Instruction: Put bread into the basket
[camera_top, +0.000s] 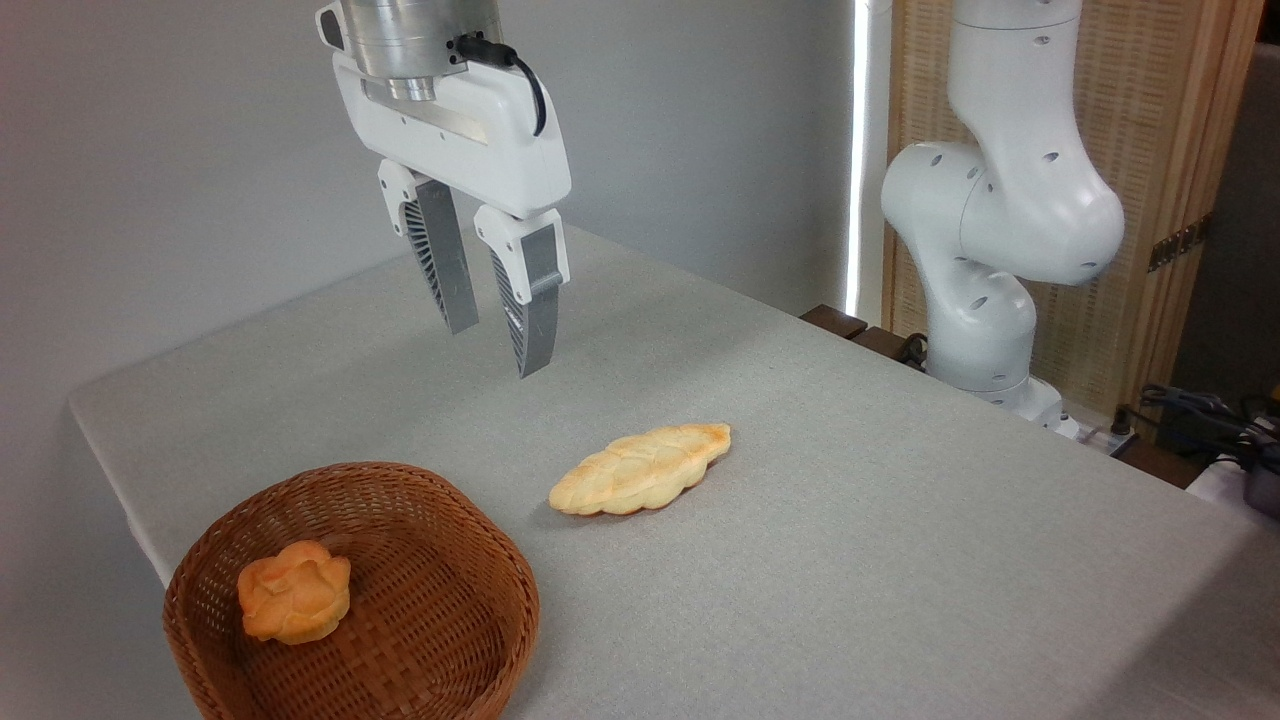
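Note:
The bread (640, 468), a long pale golden braided loaf with a browner right tip, lies flat on the grey table near the middle. Left of it at the front corner sits the round brown wicker basket (440, 640). My gripper (497, 350) hangs high above the table, up and to the left of the loaf and well clear of it. Its two grey fingers (528, 310) point down with a wide gap between them, and they hold nothing.
A small round orange bun (293, 591) lies inside the basket on its left side. The arm's white base (985, 260) stands at the table's far right edge. The table's left edge runs close behind the basket. Cables lie at the far right.

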